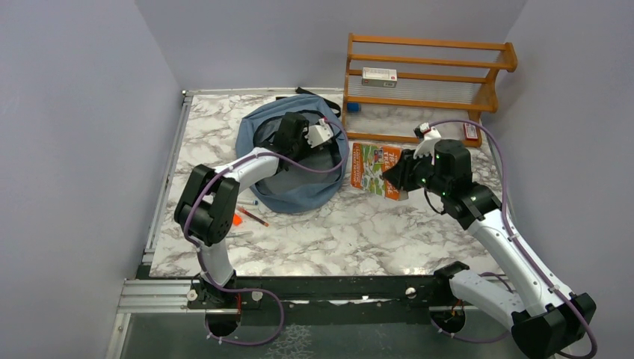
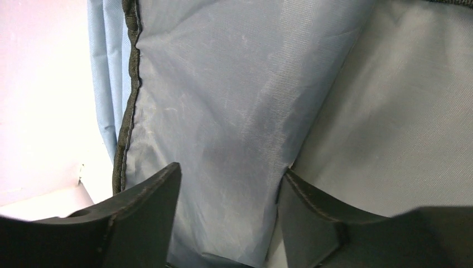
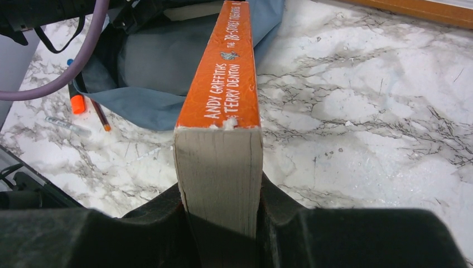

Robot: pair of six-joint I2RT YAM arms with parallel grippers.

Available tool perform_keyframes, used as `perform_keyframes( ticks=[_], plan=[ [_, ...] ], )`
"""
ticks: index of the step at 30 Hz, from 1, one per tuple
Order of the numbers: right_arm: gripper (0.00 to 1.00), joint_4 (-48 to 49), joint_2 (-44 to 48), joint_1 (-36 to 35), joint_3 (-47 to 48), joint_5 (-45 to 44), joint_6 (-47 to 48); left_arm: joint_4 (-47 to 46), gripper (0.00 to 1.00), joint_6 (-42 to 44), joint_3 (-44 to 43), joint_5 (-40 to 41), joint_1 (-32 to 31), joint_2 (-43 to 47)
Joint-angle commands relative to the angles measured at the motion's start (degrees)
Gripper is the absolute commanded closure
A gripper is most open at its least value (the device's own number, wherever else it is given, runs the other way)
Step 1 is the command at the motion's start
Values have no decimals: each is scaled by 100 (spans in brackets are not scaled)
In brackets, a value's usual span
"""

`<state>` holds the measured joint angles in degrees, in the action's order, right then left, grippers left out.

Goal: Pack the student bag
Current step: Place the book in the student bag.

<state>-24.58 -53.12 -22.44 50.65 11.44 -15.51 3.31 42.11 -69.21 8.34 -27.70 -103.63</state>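
The student bag (image 1: pixel 299 176), a dusty-blue backpack, lies at the back middle of the marble table with its mouth gaping. My left gripper (image 1: pixel 297 134) reaches into that mouth. In the left wrist view its fingers stand apart (image 2: pixel 232 170) with a fold of the bag's blue fabric (image 2: pixel 234 100) between them. My right gripper (image 1: pixel 400 178) is shut on a paperback book (image 1: pixel 374 168) with a colourful cover, held just right of the bag. The right wrist view shows the book's orange spine (image 3: pixel 228 72) and page edge clamped between the fingers (image 3: pixel 221 184), pointing toward the bag (image 3: pixel 150 61).
A wooden rack (image 1: pixel 426 75) stands at the back right with a white box (image 1: pixel 379 75) on a shelf and a small red item (image 1: pixel 470 132) at its foot. Pens and an orange marker (image 1: pixel 239 218) lie in front of the bag at its left end, also seen in the right wrist view (image 3: pixel 78 103).
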Motion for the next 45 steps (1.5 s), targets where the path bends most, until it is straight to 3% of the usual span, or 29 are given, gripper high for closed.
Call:
perform_keyframes(
  ticks=[1,8,9,12,15,23,25,29,35,39,45],
  plan=[
    [99,348,134,-15,173,179,-134,67,41,-10,-334,79,37,111],
    [99,447,135,-15,110,183,-336,270,53,-97,-372,-8,37,385],
    [99,479,149,-15,91,157,-402,281,58,-99,-374,-8,44,414],
    [99,670,192,-15,-19,-84,-828,279,83,-225,-418,104,54,434],
    [99,892,295,-15,-159,-387,-1456,459,99,-346,-591,155,63,408],
    [99,1481,478,-15,-424,-444,-2921,1464,100,-1328,-1580,-218,10,223],
    [99,1607,487,-15,-474,-364,-3263,1694,100,-1616,-1846,-7,-100,138],
    [99,1786,390,-15,-541,-180,-4015,2031,100,-2078,-2487,1297,-516,-139],
    [99,2245,131,-15,-546,266,-4831,3110,100,-2656,-3698,1243,-899,-719],
    [99,2215,-102,-24,-462,333,-4953,3769,100,-2877,-4453,1221,-1106,-1116],
    [99,2096,-476,-24,-470,34,-4833,4157,100,-3136,-4900,1056,-1343,-1268]
  ],
)
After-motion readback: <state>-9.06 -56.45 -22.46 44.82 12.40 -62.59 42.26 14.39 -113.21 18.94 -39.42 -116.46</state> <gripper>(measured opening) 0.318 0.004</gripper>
